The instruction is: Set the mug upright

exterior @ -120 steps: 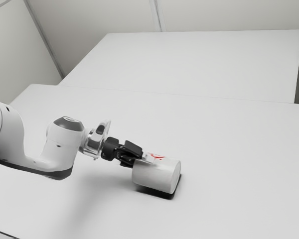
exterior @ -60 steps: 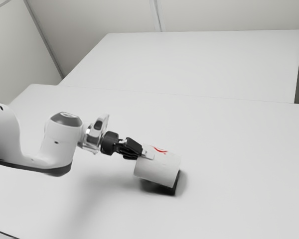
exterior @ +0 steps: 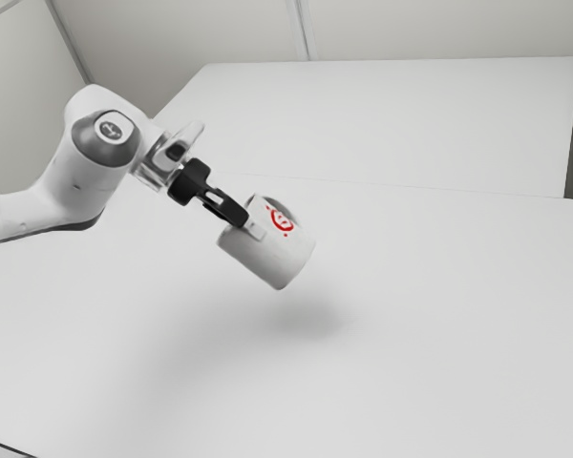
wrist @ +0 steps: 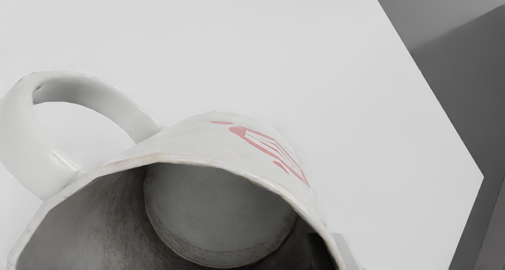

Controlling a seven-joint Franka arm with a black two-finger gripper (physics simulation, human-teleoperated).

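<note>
Aloft | claw (exterior: pixel 252 228) gripping mug (exterior: pixel 267 258) @ rim (wrist: pixel 158 158) | tilted | open gap over tbl (exterior: pixel 439 343)

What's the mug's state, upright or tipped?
Tipped. The mug, gripped by the claw above the table, leans, its base angled down toward the exterior view's right.

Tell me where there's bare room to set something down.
The near table looks bare from beside the mug to the exterior view's right edge, and back to the far table. It's crowded at the gripper, which holds the mug tilted, aloft.
</note>
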